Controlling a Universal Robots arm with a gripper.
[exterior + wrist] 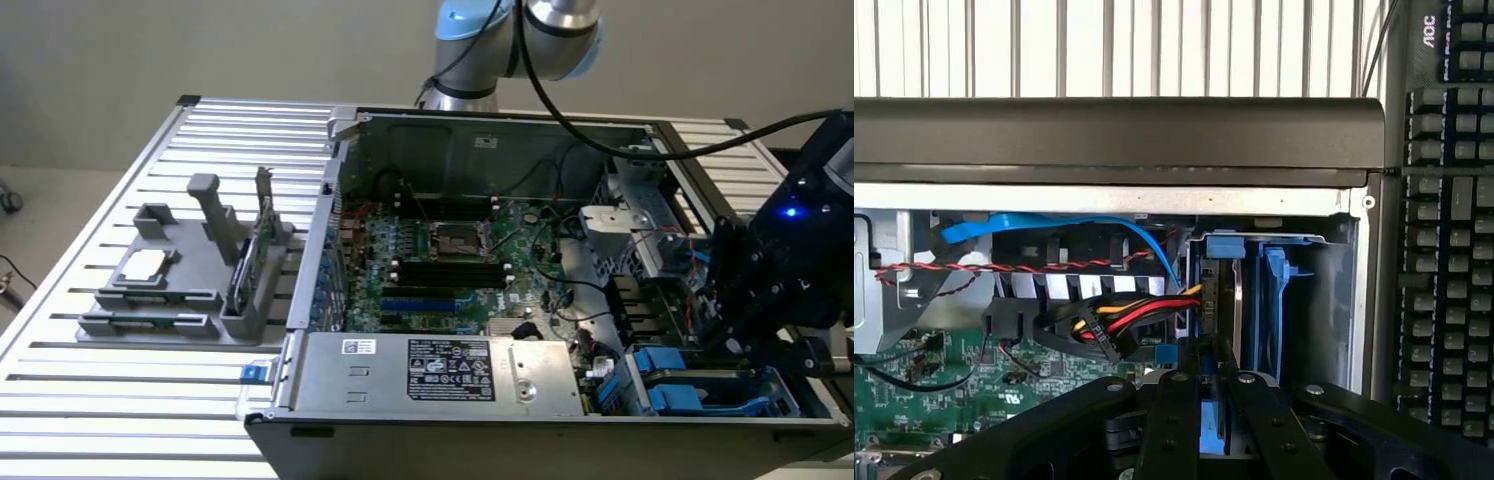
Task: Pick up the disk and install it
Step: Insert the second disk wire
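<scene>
- We see an open desktop computer case (534, 300) lying on a slatted metal table (120, 400), its green motherboard (441, 260) exposed.
- The black gripper (767, 330) hangs at the case's drive bays, at the exterior view's right; its fingertips are hidden behind the case wall there.
- In the wrist view the gripper's black fingers (1184, 420) stand close together, clamped on the blue-framed disk (1216, 420). The disk sits edge-on and mostly hidden, so we cannot read its label.
- The disk stands in the bay, just beside another blue drive carrier (1274, 300).
- The grey arm (521, 40) rises behind the case, its upper part cut off.
- A keyboard (1444, 220) lies beyond the case; above it we read "AOC".
- A grey parts holder (187, 270) rests on the table, well apart, at the exterior view's left.
</scene>
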